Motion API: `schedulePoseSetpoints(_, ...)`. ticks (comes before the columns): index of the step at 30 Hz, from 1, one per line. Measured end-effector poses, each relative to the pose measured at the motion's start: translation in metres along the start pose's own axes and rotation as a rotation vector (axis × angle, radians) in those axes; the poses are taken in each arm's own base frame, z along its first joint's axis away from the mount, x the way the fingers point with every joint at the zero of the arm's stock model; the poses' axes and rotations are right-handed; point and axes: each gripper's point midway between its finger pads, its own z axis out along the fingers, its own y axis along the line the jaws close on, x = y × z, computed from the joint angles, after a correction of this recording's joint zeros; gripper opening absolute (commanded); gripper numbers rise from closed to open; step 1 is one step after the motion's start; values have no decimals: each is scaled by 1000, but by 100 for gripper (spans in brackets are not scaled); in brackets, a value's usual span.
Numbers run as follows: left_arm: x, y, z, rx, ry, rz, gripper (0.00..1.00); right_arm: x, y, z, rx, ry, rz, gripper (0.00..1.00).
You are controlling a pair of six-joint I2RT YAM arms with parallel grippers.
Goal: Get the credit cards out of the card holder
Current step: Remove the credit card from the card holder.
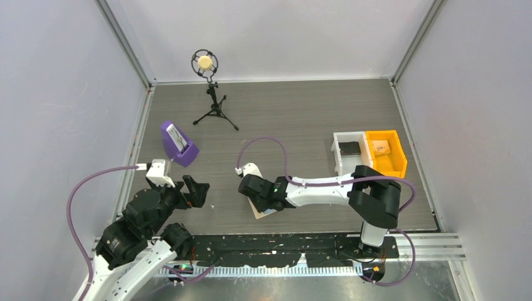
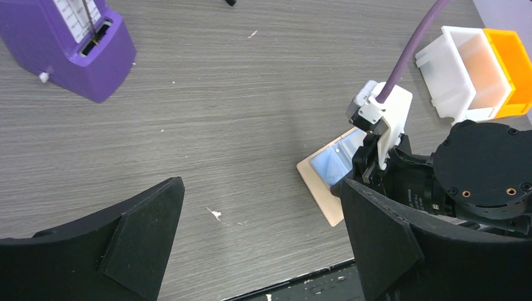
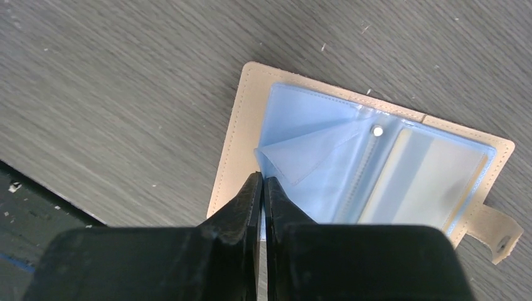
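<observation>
Right pincer [image 3: 261,180] together over open card holder [image 3: 357,163], left pincer [image 2: 260,185] apart, purple stand [image 2: 81,56] beyond

Grey wood-grain table [image 1: 301,113], open card holder [image 3: 326,125], purple stand [image 1: 177,144], tripod [image 1: 215,106], white bin [image 1: 335,157], orange bin [image 1: 400,157]

card holder [image 3: 351,169]: tan, blue inside | bin [image 1: 399,157]: orange | table [image 1: 301,113]: grey woodgrain

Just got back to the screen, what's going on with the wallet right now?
The right tool is shut, its tips pinched at the near edge of the blue sleeves inside the card holder, which lies open on the table. Whether it has caught a card or only the plastic, I cannot tell. The left tool hangs open above the table off to the left, holding nothing.
</observation>
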Motion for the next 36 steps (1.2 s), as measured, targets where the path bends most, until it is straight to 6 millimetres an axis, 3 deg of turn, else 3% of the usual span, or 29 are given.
schedulePoseSetpoints(4, 5, -6, 3, 17, 35, -17, 99, -3, 8, -4, -45, -9, 28, 11)
schedulePoseSetpoints(6, 9, -10, 7, 27, 58, -26, 99, -5, 16, -6, -84, -19, 55, 17)
schedulePoseSetpoints(9, 22, -14, 16, 29, 110, -38, 99, -8, 27, -7, -136, -22, 98, 37)
schedulePoseSetpoints(12, 42, -17, 28, 31, 180, -59, 94, -12, 33, -10, -164, -32, 121, 49)
schedulePoseSetpoints(16, 68, -27, 42, 63, 268, -101, 86, -19, 25, -26, -196, -63, 150, 49)
schedulePoseSetpoints(21, 102, -51, 62, 155, 392, -172, 76, -24, -7, -45, -220, -114, 222, 47)
schedulePoseSetpoints(27, 140, -70, 80, 219, 526, -249, 65, -2, -40, -38, -195, -86, 274, 40)
schedulePoseSetpoints(32, 143, -86, 88, 281, 544, -283, 48, 16, -48, -31, -208, -46, 293, 37)
schedulePoseSetpoints(36, 139, -100, 94, 337, 529, -302, 41, 19, -57, -27, -207, -44, 311, 37)
